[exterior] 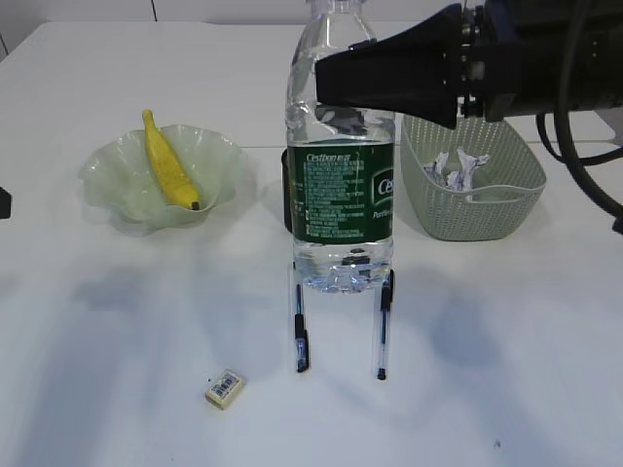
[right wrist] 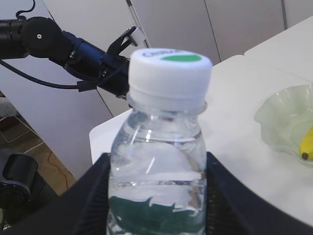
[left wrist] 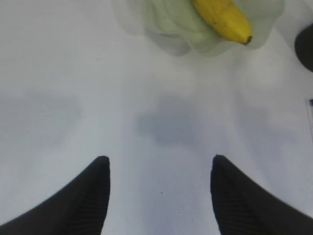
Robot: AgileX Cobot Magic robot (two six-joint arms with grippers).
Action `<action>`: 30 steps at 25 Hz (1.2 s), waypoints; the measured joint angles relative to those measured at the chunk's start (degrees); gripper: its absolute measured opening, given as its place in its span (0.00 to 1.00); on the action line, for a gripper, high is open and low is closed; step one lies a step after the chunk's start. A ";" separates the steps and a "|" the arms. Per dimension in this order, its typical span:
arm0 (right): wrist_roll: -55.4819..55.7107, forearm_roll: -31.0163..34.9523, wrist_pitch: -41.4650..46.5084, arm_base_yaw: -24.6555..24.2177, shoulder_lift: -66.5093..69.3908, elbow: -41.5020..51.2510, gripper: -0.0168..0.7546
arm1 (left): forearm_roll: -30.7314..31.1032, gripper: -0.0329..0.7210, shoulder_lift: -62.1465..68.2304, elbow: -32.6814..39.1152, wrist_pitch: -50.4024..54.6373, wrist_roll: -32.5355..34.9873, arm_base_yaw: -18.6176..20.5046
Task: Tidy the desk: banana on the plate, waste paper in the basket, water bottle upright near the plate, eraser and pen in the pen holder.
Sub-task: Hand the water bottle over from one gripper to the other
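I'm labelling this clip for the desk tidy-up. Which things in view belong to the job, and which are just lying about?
Part of the job:
water bottle, held by the right tool
banana on the plate
waste paper in the basket
two pens
eraser
dark holder behind the bottle

Just lying about:
nothing visible

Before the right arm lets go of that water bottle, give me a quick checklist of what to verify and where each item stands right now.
1. Water bottle upright: ok, cap up in the right wrist view.
2. Right pincer closed on the bottle: ok, fingers flank its shoulder.
3. Bottle base resting on the table: cannot tell; its base overlaps the two pens in the exterior view.
4. Bottle near the plate: ok, it stands beside it.
5. Banana on the plate: ok.
6. Left pincer clear of objects: ok, open over bare table.
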 joint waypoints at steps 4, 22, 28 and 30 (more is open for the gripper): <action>-0.19 0.00 0.00 0.09 0.00 0.00 0.50 | -2.16 0.65 0.00 0.03 -3.72 7.38 -4.37; -0.45 0.13 -1.78 0.09 0.00 0.00 0.50 | -37.12 0.63 0.13 0.35 -13.22 49.61 -13.55; -0.45 1.81 -1.87 0.09 0.00 0.00 0.50 | -39.53 0.63 2.18 0.35 -13.03 50.62 -13.55; -0.45 1.93 -1.87 0.09 0.00 0.00 0.50 | -39.50 0.63 3.95 0.35 -10.41 50.62 -13.55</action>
